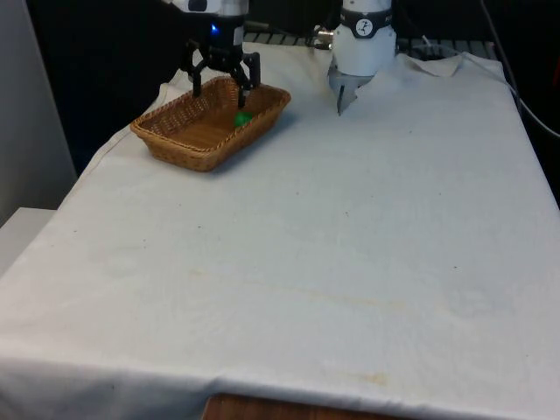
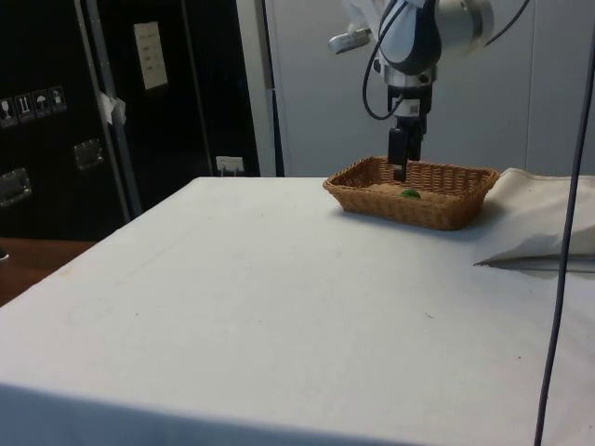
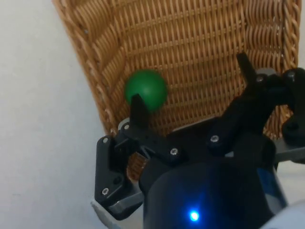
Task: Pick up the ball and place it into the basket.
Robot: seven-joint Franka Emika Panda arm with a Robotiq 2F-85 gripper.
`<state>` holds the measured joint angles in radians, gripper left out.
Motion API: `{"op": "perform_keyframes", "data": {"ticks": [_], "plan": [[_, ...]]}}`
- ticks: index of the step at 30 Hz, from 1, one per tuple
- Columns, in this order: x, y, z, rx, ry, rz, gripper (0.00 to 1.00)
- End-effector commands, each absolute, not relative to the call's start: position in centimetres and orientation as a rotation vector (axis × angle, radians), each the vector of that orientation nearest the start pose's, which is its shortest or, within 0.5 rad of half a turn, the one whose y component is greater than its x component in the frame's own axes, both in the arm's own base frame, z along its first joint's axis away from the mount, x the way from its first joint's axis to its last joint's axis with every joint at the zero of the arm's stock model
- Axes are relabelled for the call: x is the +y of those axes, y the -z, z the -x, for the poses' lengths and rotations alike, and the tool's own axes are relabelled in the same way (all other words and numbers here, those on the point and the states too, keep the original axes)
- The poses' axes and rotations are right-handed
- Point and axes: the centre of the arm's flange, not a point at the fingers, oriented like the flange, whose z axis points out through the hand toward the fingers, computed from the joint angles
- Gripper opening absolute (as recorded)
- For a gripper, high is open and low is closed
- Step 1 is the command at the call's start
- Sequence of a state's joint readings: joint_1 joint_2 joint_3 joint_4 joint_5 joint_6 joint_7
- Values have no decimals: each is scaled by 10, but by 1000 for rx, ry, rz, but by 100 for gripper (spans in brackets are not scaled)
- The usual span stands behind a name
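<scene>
A small green ball lies on the floor of the wicker basket, close to one of its side walls. My gripper hangs just above the basket's far end with its fingers spread open and nothing between them. In the wrist view the ball rests beside one fingertip, free of both fingers.
The basket stands at the far end of the table on the front view's left. A rumpled fold of white cloth lies at the far end, on the front view's right.
</scene>
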<state>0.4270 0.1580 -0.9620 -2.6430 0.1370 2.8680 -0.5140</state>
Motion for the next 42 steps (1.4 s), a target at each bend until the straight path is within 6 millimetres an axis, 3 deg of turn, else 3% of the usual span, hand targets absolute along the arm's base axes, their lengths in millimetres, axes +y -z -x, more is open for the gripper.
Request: {"op": "perform_keyframes", "data": {"ticks": [1, 10, 16, 20, 28, 29, 42], "plan": [[-241, -231, -370, 222, 141, 3270, 100], [-234, -239, -373, 210, 200, 3240, 100], [-226, -251, -391, 183, 231, 3234, 100], [-218, -251, -392, 166, 258, 3221, 100], [-212, -272, -414, 110, 283, 3200, 100], [-210, -266, -408, 121, 293, 3198, 100], [-201, -297, -431, 30, 333, 3161, 100]]}}
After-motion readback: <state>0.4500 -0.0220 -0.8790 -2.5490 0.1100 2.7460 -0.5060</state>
